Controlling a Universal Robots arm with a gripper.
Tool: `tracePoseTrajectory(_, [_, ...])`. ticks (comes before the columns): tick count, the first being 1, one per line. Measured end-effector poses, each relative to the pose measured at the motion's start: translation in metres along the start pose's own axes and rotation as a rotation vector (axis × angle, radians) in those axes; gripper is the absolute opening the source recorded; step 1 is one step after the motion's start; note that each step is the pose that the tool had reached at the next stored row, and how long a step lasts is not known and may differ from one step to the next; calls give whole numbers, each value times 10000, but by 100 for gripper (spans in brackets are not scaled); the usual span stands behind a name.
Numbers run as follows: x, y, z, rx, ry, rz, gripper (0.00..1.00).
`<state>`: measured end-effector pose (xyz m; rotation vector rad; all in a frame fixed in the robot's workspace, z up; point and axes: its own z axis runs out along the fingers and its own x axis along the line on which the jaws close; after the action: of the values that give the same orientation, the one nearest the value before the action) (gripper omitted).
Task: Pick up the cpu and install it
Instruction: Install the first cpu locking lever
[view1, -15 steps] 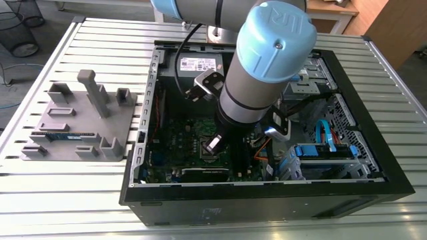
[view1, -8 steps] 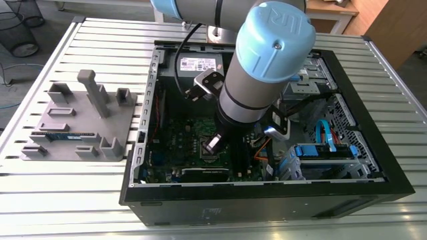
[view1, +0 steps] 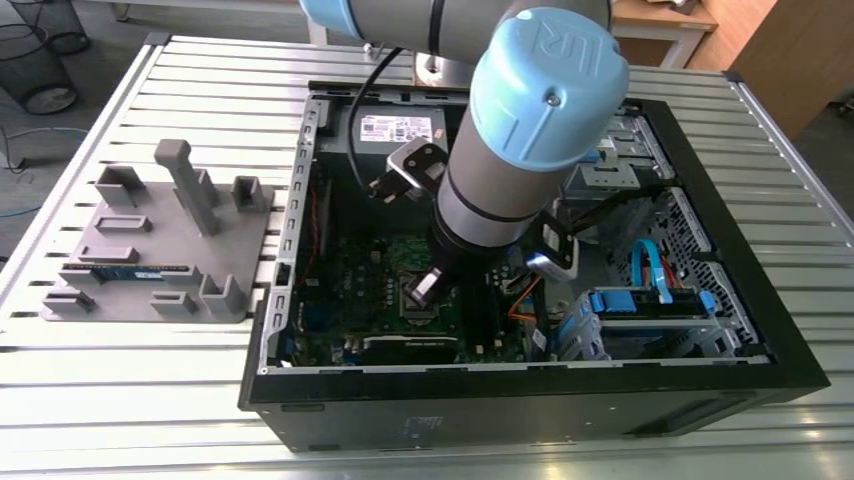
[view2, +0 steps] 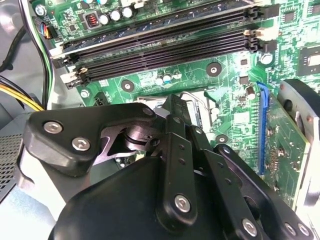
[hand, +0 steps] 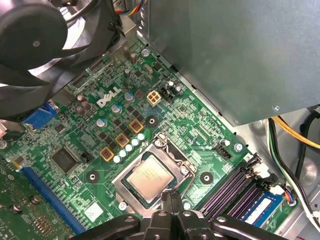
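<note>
the gripper (hand: 170, 196) hangs low inside the computer case (view1: 534, 405), fingers (hand: 165, 202) drawn together with nothing seen between them, tips just beside one edge of the cpu (hand: 150, 178). the cpu lies flat in its socket (hand: 119, 181) on the green board (hand: 65, 135), metal top up, judged so placed that its underside meets the contacts. the black fan (hand: 35, 30), the grey power supply box (hand: 235, 55) and the memory slots (view2: 165, 47) stand near the socket and crowd the arm (view1: 534, 110); the fixture plate (view1: 147, 250) sits outside, on the exterior view's left.
</note>
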<state>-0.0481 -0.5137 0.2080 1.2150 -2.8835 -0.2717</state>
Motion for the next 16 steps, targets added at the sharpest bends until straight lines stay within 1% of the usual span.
tracePoseTrajectory(7, [10, 8, 22, -64, -83, -5, 11])
tracePoseTrajectory(12, [12, 5, 48, -68, -100, 36, 11])
tracePoseTrajectory(14, [14, 4, 57, -59, -118, 158, 11])
tracePoseTrajectory(16, [13, 3, 62, -42, -157, 395, 11])
